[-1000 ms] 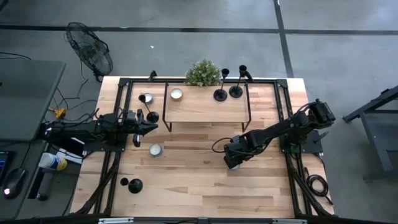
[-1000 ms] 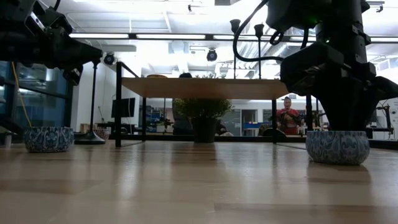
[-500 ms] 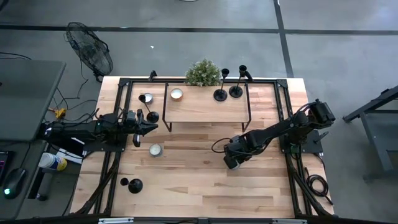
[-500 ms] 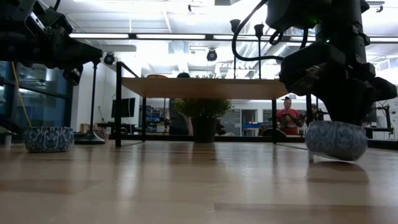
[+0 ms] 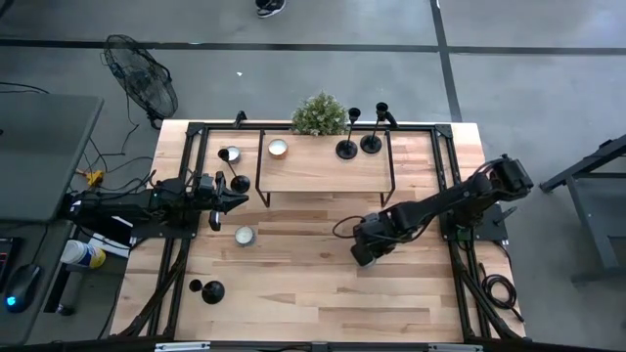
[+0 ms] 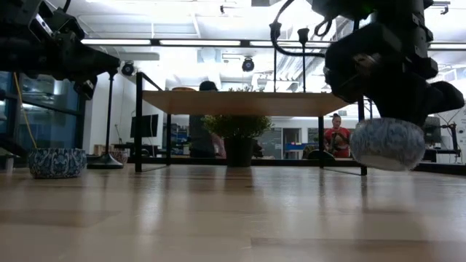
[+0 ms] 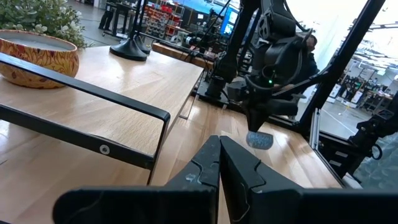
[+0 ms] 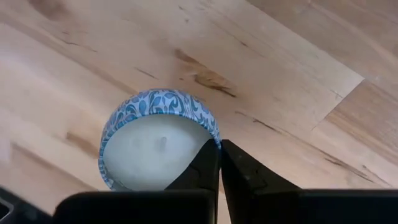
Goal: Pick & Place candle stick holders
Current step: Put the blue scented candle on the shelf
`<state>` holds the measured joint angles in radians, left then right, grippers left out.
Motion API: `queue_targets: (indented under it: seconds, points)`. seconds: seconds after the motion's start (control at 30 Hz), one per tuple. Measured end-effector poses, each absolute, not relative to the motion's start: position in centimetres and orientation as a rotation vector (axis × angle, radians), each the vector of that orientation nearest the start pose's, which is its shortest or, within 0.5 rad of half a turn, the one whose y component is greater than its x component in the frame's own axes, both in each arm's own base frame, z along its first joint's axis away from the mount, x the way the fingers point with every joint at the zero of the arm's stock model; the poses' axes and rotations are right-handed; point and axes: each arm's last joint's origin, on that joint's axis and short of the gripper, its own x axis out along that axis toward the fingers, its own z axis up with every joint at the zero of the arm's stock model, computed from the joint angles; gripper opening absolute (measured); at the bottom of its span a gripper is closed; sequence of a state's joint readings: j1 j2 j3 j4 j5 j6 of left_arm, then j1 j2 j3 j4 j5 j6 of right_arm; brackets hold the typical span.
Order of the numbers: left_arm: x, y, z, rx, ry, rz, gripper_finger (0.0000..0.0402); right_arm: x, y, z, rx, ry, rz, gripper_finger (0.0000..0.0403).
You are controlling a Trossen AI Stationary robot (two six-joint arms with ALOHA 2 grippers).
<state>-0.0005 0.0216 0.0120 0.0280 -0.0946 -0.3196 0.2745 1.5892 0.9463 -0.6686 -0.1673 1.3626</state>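
My right gripper (image 5: 364,252) is shut on a blue-patterned candle bowl (image 8: 155,143), which hangs clear of the table in the low view (image 6: 387,144). My left gripper (image 5: 233,200) is shut and empty at the table's left. It sits beside a tall black candle stick holder (image 5: 238,182) that stands on its base. Two holders (image 5: 347,148) (image 5: 372,143) stand on the raised shelf. A short holder (image 5: 211,291) stands near the front left. My right gripper pinches the bowl's rim (image 8: 215,138) at one side, with one finger over the white wax inside and one outside the wall. The fingers come from above, pointing down. The bowl hangs below them, lifted clear of the table and slightly tilted.
A wooden shelf on a black frame (image 5: 323,174) spans the far middle and carries an orange bowl (image 5: 278,148). A potted plant (image 5: 318,115) stands behind it. A white bowl (image 5: 232,154) and a second blue bowl (image 5: 244,235) sit on the left. People stand in the room beyond.
My right gripper has risen with the blue bowl. The bowl stood flat on the table, then tipped with one side up, and now hangs clear above the wood.
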Motion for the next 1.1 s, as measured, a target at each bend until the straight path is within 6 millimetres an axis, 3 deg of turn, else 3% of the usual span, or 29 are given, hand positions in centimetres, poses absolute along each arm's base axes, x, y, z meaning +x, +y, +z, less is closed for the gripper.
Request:
queue_targets:
  seconds: [0.27,0.63,0.87,1.1]
  points:
    - [9.8,0.3,16.9,-0.32,-0.033,0.09,0.0001,26.8,8.1,19.6,1.111,1.282,-0.531,0.0001]
    - [9.8,0.3,16.9,-0.32,-0.033,0.09,0.0001,29.0,7.9,26.9,1.002,1.179,-0.497,0.0]
    - [9.8,0.3,16.9,-0.32,-0.033,0.09,0.0001,31.8,6.4,31.1,0.923,1.116,-0.537,0.0]
    - [9.8,0.3,16.9,-0.32,-0.033,0.09,0.0001,35.8,4.2,33.3,0.853,1.028,-0.563,0.0]
